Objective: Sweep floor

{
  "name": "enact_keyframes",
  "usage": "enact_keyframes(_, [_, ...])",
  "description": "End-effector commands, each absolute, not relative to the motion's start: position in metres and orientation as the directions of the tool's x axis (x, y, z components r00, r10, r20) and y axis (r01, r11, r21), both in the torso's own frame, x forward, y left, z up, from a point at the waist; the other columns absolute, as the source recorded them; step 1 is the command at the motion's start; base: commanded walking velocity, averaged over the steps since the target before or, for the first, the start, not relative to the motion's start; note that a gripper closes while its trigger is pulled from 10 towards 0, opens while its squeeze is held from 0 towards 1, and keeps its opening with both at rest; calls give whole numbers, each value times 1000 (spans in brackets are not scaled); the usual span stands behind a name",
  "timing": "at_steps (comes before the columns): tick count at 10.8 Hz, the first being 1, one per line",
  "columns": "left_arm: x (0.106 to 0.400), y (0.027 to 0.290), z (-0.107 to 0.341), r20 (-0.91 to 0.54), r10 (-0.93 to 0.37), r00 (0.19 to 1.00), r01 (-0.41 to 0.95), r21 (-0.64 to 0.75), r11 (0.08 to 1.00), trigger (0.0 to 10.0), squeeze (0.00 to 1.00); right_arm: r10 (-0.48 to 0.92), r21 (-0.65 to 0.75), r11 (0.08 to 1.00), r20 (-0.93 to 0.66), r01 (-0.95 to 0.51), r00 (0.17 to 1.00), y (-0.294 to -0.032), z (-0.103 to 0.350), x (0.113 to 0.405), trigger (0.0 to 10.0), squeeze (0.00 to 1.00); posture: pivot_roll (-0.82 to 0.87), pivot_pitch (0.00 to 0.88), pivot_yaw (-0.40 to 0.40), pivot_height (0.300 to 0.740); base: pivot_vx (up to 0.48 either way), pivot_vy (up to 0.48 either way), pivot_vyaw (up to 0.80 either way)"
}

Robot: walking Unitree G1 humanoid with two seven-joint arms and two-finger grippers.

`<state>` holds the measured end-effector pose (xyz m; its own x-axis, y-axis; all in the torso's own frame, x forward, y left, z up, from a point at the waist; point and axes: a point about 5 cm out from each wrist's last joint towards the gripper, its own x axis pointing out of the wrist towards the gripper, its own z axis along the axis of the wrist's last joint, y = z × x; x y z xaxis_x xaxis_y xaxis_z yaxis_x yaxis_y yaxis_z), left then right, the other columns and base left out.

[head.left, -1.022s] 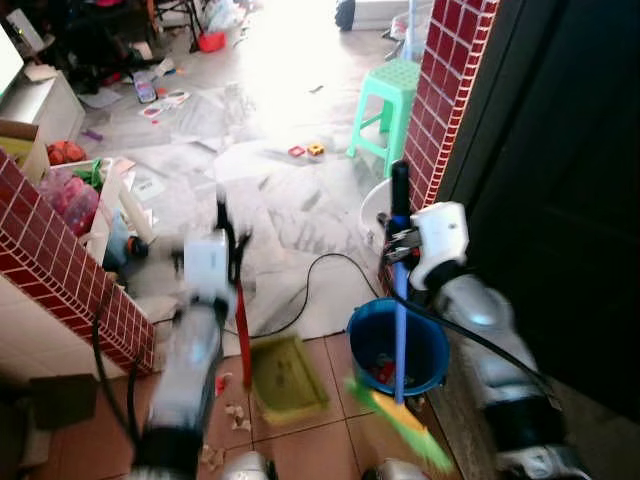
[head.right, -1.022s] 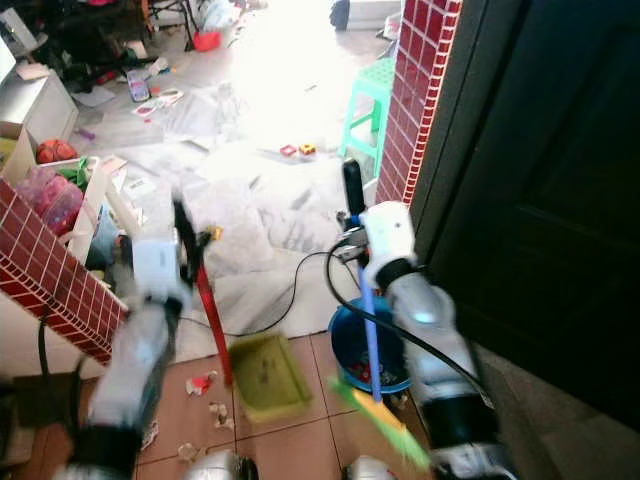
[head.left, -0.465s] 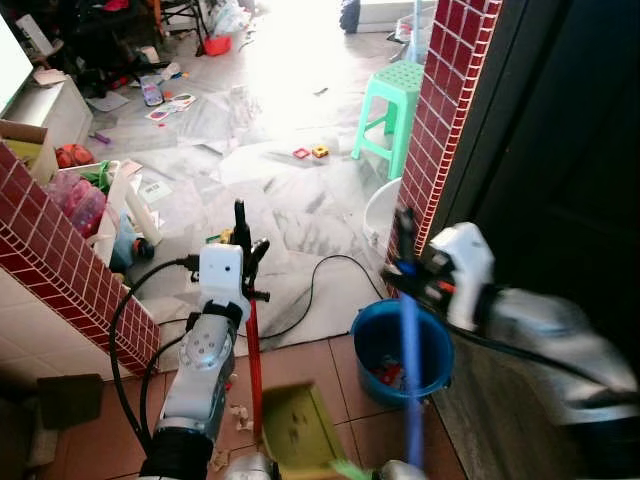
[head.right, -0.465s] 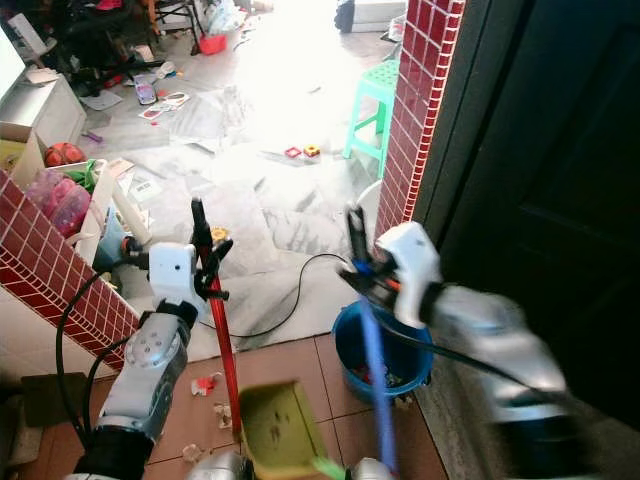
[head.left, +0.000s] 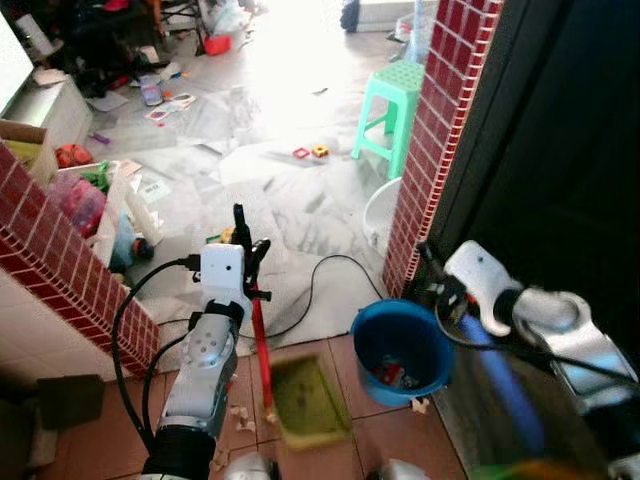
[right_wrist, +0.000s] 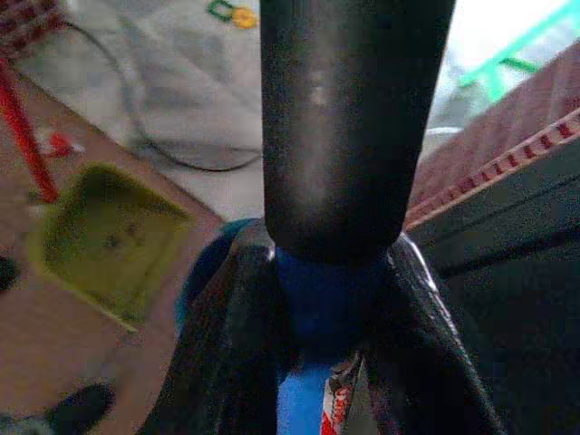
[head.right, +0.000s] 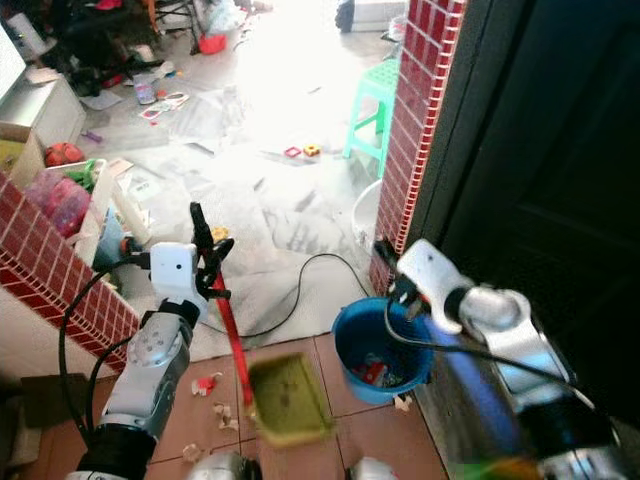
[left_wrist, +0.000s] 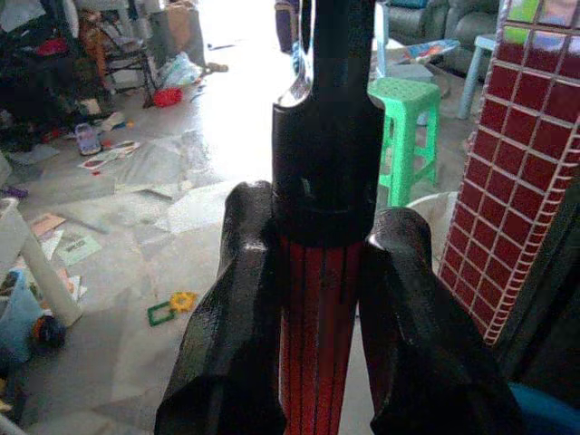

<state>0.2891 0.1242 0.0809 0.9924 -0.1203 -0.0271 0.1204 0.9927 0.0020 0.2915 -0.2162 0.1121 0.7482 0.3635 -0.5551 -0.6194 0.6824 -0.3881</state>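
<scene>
On the tiled doorway floor: both grippers clamped on handles, dustpan down by the scraps.

L gripper [head.left: 243,232] has its fingers [left_wrist: 237,299] closed tight on the red dustpan handle [head.left: 258,330], just under its black top grip; handle runs down to the green dustpan [head.left: 309,402], which sits on the terracotta tiles w/ paper scraps [head.left: 238,415] just beside it, on the robot's left. R gripper [head.left: 432,272] is closed around the blue broom handle [right_wrist: 317,299] right below its black grip, held low by the dark door [head.left: 560,160] on the robot's right; shaft is blurred, slanting down past the blue bucket [head.left: 402,345]. Bucket stands at the foot of the red brick pillar [head.left: 440,130], near the dustpan. Black cable [head.left: 320,275] loops over the marble floor beyond; green stool [head.left: 395,100] farther back.
</scene>
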Motion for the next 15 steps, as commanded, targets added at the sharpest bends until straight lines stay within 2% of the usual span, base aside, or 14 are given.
enact_keyframes(1, [294, 125, 92, 26, -117, 993, 116, 9, 993, 10000, 0, 353, -450, 675, -498, -585, 792, -209, 117, 300, 10000, 0, -122, 0, 71, 740, 0, 0, 0])
enact_keyframes(3, [294, 126, 92, 22, -114, 993, 113, 13, 993, 10000, 0, 300, -425, 791, -359, -441, 884, -200, 119, 311, 10000, 0, -119, 0, 73, 740, 0, 0, 0])
enact_keyframes(4, [294, 129, 89, 3, -102, 995, 102, 22, 995, 10000, 0, 253, -359, 870, -264, -338, 931, -194, 122, 316, 10000, 0, -113, 0, 77, 740, 0, 0, 0])
enact_keyframes(5, [295, 131, 87, -9, -91, 996, 91, 28, 995, 10000, 0, 238, -298, 912, -178, -283, 955, -185, 127, 318, 10000, 0, -112, 0, 79, 740, 0, 0, 0])
enact_keyframes(10, [297, 121, 87, -17, -95, 995, 96, 8, 995, 10000, 0, 350, -146, 925, -24, -350, 936, -146, 143, 319, 10000, 0, -115, 0, 73, 740, 0, 0, 0])
enact_keyframes(15, [298, 121, 87, -26, -96, 995, 96, 1, 995, 10000, 0, 392, -55, 920, 65, -389, 918, -138, 156, 318, 10000, 0, -119, 0, 70, 740, 0, 0, 0])
